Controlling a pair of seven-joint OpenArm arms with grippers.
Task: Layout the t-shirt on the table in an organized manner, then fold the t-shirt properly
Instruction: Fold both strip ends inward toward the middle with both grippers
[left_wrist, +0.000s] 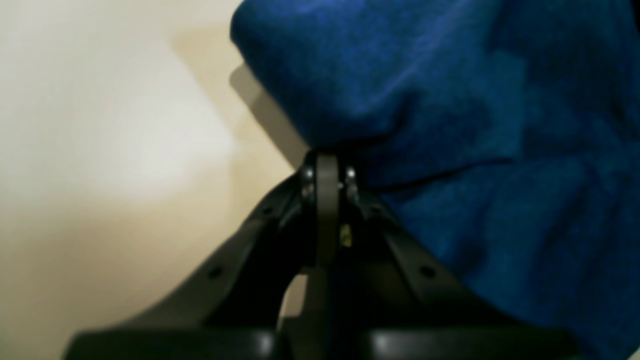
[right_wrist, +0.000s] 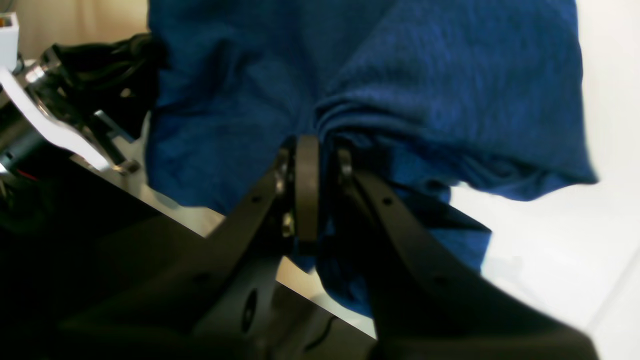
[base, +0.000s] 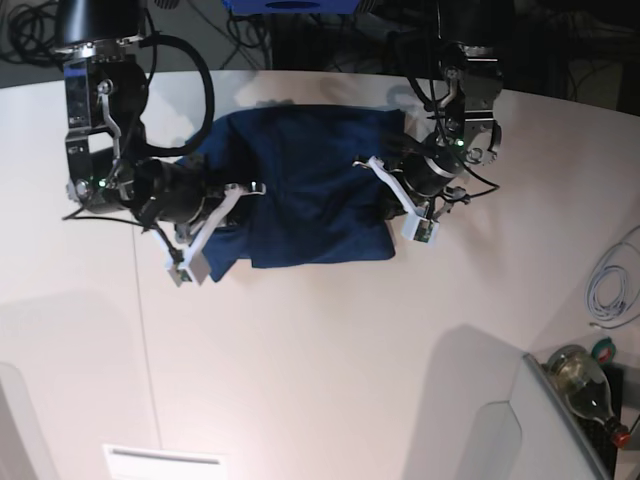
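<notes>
Two pincers grip the navy t-shirt (base: 305, 185) on the white counter (base: 330, 350). The left pincer (left_wrist: 327, 167) is clamped on bunched cloth at one side. The right pincer (right_wrist: 310, 150) is likewise closed on a gathered fold at the opposite side.

The t-shirt (base: 310, 190) is a plain dark navy blue with no print, reading brighter blue with a fine ribbed weave in the wrist views. The table (base: 330, 350) is white to pale cream, crossed by a thin dark seam line (base: 145, 340). Both grippers' jaws are black, with white brackets (base: 200, 245) on the arms.
</notes>
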